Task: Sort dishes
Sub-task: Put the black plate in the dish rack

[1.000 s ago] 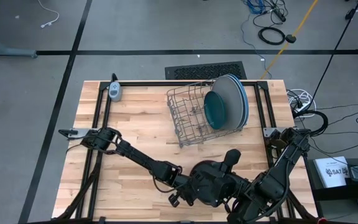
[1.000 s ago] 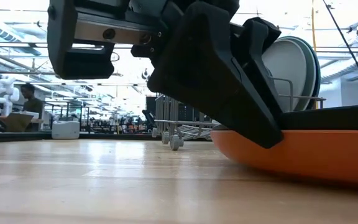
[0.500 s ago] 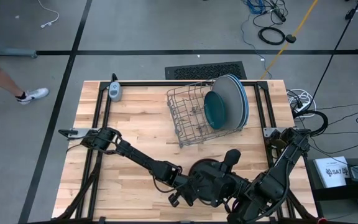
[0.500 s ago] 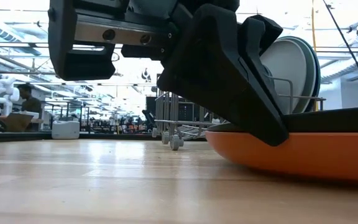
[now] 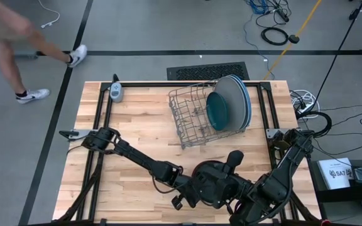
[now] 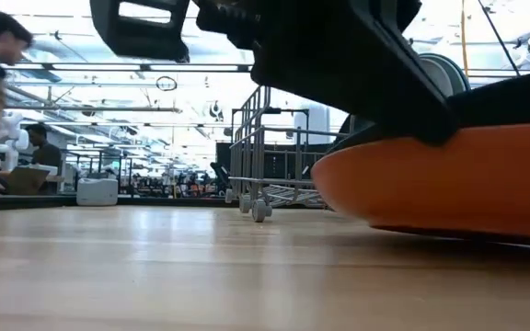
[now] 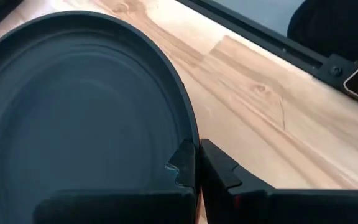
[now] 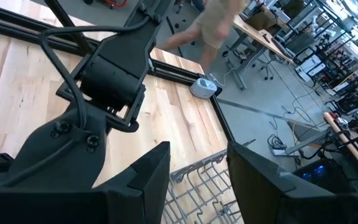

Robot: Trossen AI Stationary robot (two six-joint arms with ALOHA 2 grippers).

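Observation:
A black plate [image 7: 73, 112] lies in an orange plate [image 6: 449, 184] near the table's front edge; in the high view it shows as a dark round [image 5: 211, 174]. My left gripper [image 7: 196, 152], low at the front centre [image 5: 192, 188], is shut on their rim. My right gripper [image 8: 197, 168] is open and empty above the table just right of them [image 5: 234, 160]. Large pale blue plates [image 5: 239, 100] and a dark teal plate [image 5: 219, 110] stand on edge in the grey wire rack [image 5: 193, 116]. My left gripper pinches the stacked plates' rim [image 7: 188, 134] between its two fingers, one over the black plate's edge, the other outside it. A sliver of orange shows between the fingers. In the low view the dark finger [image 6: 375, 74] slants down onto the orange plate's rim [image 6: 339, 156], which is raised.
The rack also shows in the low view [image 6: 265, 156] behind the plates. A small grey device [image 5: 115, 91] lies at the far left corner. A person [image 5: 17, 37] walks past the table's far left. Bare wood [image 5: 137, 125] lies left of the rack.
My left gripper has gone up with the stacked plates. The orange plate, which lay flat on the table, now stands higher in the low view, its rim under the gripper lifted. A person has walked in at the far left.

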